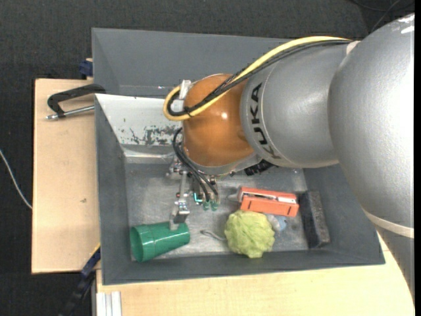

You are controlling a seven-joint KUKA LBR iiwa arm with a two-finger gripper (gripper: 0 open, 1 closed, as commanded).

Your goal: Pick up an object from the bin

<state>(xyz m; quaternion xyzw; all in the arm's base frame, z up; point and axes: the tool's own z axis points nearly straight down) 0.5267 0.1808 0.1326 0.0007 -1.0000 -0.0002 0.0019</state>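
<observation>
My gripper (pixel 195 206) hangs under the orange wrist cover, low over the middle of the bin floor. Its fingers stand open with nothing between them. The left fingertip (pixel 178 220) is just above the base end of a green plastic cup (pixel 156 241), which lies on its side at the front left. A fuzzy yellow-green ball (pixel 250 234) rests to the right of the gripper, near the front wall. An orange flat rectangular thing (pixel 268 203) lies just behind the ball.
A dark oblong block (pixel 314 219) lies against the right wall. A small pale blue thing (pixel 280 224) sits between the ball and the block. A thin wire piece (pixel 212 234) lies on the floor left of the ball. The arm covers the bin's back right.
</observation>
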